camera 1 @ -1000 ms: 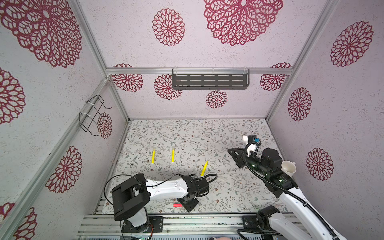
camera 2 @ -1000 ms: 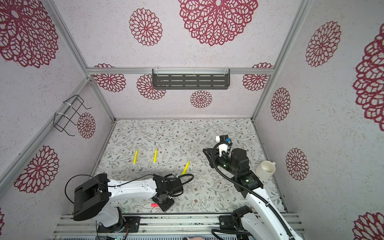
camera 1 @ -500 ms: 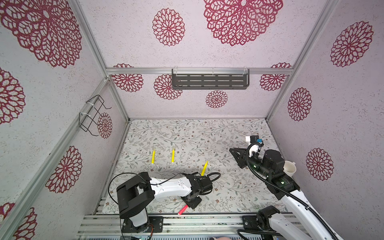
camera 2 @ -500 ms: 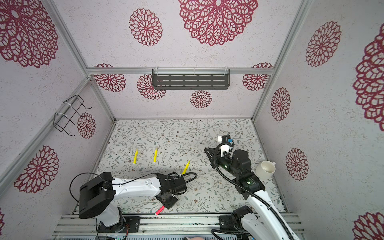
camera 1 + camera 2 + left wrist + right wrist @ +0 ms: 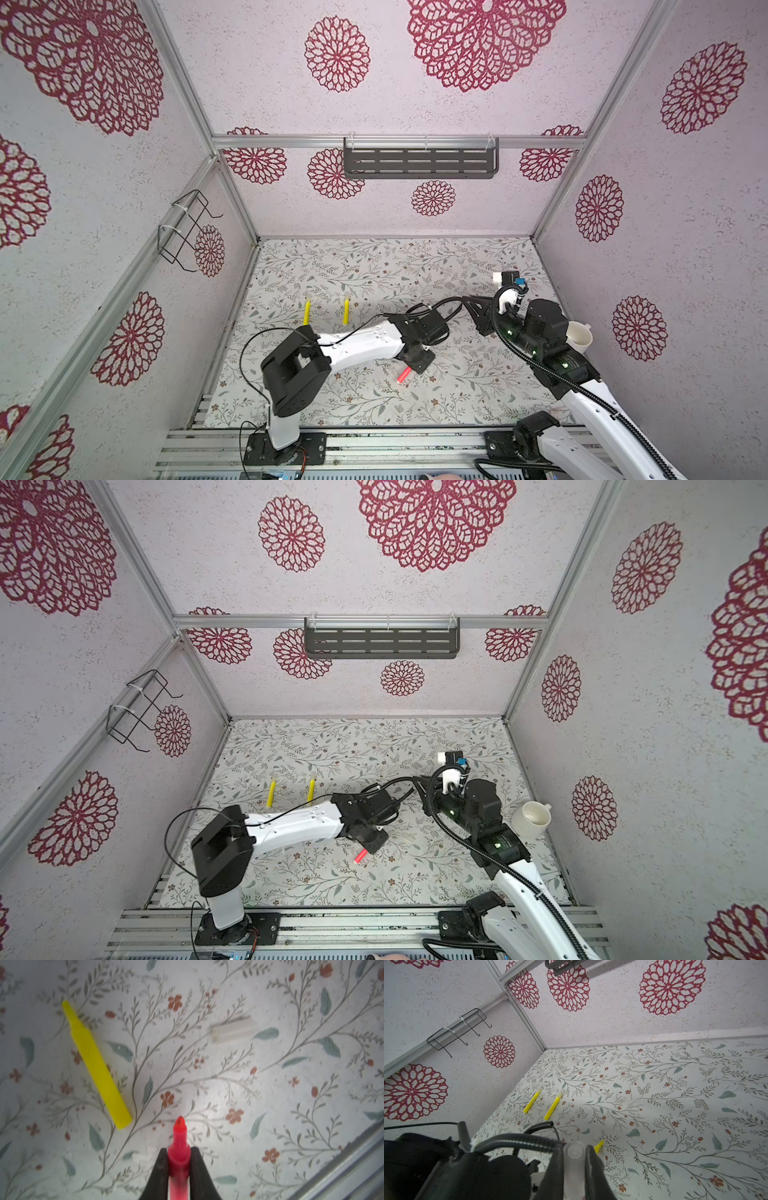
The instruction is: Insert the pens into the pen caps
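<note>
Floral-papered surface (image 5: 374, 270), capping about half done: two yellow pens (image 5: 554, 1105) lie on it apparently capped, a third yellow pen (image 5: 97, 1066) and a loose cap (image 5: 232, 1030) lie unjoined, the left tool (image 5: 179, 1151) clamps the red pen (image 5: 180, 1136), and the right tool (image 5: 574, 1150) clamps a clear cap (image 5: 573, 1159).

The red pen (image 5: 179, 1147) is cut off at the left wrist view's edge; the loose cap (image 5: 232, 1030) is blurred. 1 yellow pen (image 5: 599, 1145) is mostly hidden behind the right gripper (image 5: 574, 1148), whose held cap (image 5: 574, 1167) is cut off.
</note>
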Controlling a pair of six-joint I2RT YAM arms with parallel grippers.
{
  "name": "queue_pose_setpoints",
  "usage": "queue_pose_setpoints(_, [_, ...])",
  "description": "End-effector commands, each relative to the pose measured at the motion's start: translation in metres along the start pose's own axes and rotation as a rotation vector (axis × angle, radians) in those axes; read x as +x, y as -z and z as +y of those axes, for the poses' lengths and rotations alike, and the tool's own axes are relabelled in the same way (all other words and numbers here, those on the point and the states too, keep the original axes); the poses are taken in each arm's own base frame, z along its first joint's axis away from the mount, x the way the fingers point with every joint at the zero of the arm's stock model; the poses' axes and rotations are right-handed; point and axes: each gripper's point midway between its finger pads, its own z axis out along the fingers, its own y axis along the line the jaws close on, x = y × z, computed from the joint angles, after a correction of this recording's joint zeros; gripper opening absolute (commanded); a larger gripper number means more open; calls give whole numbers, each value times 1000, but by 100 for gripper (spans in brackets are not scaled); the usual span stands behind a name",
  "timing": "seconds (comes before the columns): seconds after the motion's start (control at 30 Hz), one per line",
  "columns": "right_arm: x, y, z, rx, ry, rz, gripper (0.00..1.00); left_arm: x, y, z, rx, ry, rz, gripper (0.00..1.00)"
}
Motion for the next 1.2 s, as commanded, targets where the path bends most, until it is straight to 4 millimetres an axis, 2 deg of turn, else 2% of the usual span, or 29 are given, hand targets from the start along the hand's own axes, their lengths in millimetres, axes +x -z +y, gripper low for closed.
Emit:
queue_pose_setpoints(0.0, [-24, 9, 5, 9, 41, -69, 0, -4, -20, -2, 5, -79, 54, 0])
queue_pose_setpoints(0.2, [-28, 16, 3, 34, 54, -91, 0, -2, -30, 1, 6, -93, 91, 2])
queue_pose_setpoints(0.3, [-29, 17, 3, 37, 58, -98, 0, 0, -35, 2, -5, -75, 108, 11])
queue_pose_setpoints(0.37, [-30, 17, 3, 36, 60, -99, 0, -1, -38, 4, -23, -57, 117, 25])
queue_pose_setpoints(0.4, [-30, 16, 3, 36, 60, -98, 0, -1, -39, 5, -27, -51, 122, 40])
queue_pose_setpoints(0.43, [-31, 16, 3, 37, 61, -98, 0, -1, -38, 5, -28, -48, 123, 62])
queue_pose_setpoints(0.47, [-32, 17, 4, 38, 61, -100, 0, -2, -37, 4, -27, -43, 120, 76])
queue_pose_setpoints(0.53, [-34, 17, 4, 38, 64, -101, 0, -2, -32, 3, -19, -33, 110, 92])
queue_pose_setpoints(0.6, [-36, 18, 4, 41, 64, -103, 0, 1, -26, 4, -14, -22, 101, 99])
queue_pose_setpoints(0.87, [-39, 19, 3, 52, 64, -122, 0, 23, 5, -5, 85, 17, 60, 99])
queue_pose_setpoints(1.07, [-44, 19, 3, 55, 66, -133, 0, 38, -7, -9, 107, 28, 124, 99])
queue_pose_setpoints(1.17, [-45, 19, 3, 56, 68, -135, 0, 36, -15, -14, 125, 33, 137, 94])
